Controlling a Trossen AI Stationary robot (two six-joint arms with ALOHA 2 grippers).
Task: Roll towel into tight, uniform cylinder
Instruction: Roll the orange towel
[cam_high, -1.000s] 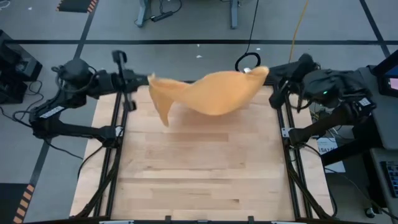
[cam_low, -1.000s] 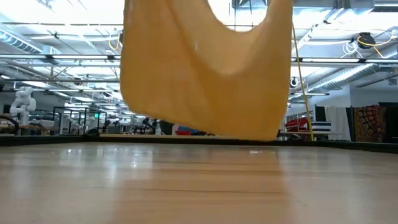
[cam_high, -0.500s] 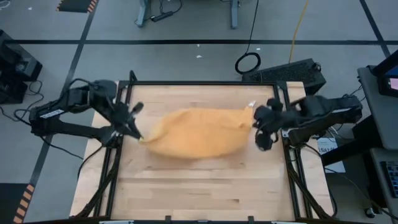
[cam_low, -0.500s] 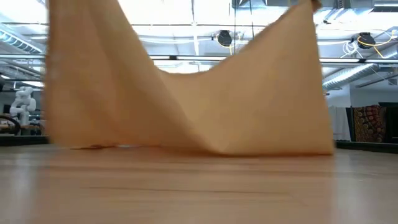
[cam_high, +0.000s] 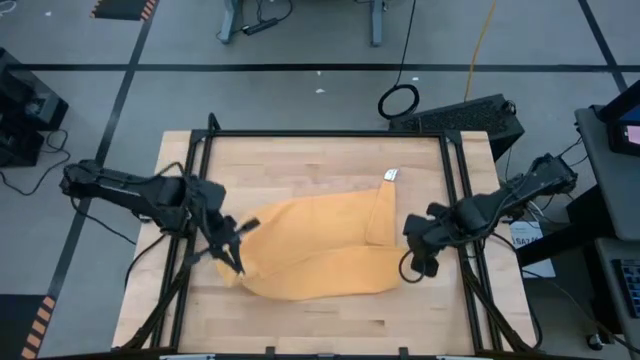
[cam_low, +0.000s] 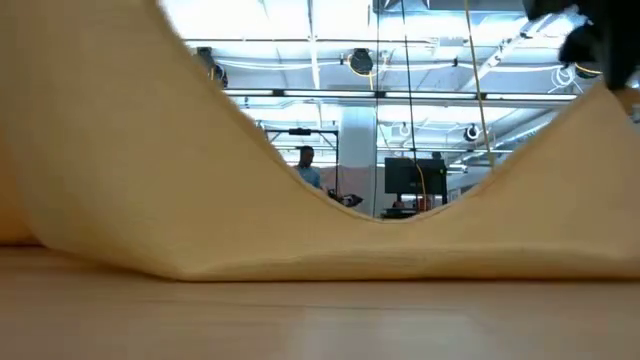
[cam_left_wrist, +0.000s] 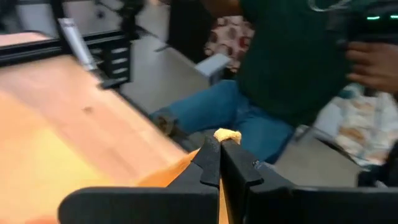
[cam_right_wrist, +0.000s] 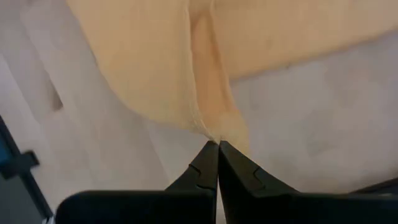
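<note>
Both pairs of fingers were pinched shut on cloth: the left gripper (cam_high: 232, 262) held one corner of the towel (cam_high: 320, 250) near the table's (cam_high: 300, 160) left edge, and the right gripper (cam_high: 415, 262) held another near the right edge, the pinch showing plainly in each wrist view, left gripper (cam_left_wrist: 219, 144) and right gripper (cam_right_wrist: 213, 144). The towel lay mostly on the middle of the table, its middle sagging to the wood while the held corners stood raised, as the low view of the towel (cam_low: 150, 200) showed. Held so, by two corners and pulled apart, it was likely being spread flat before any rolling; no roll had begun. The small white label (cam_high: 390, 176) lay toward the far edge. The near hem was partly folded over itself, and how many layers lay there could not be told. A seated person (cam_left_wrist: 273, 81) showed beyond the table, cut off by the frame.
</note>
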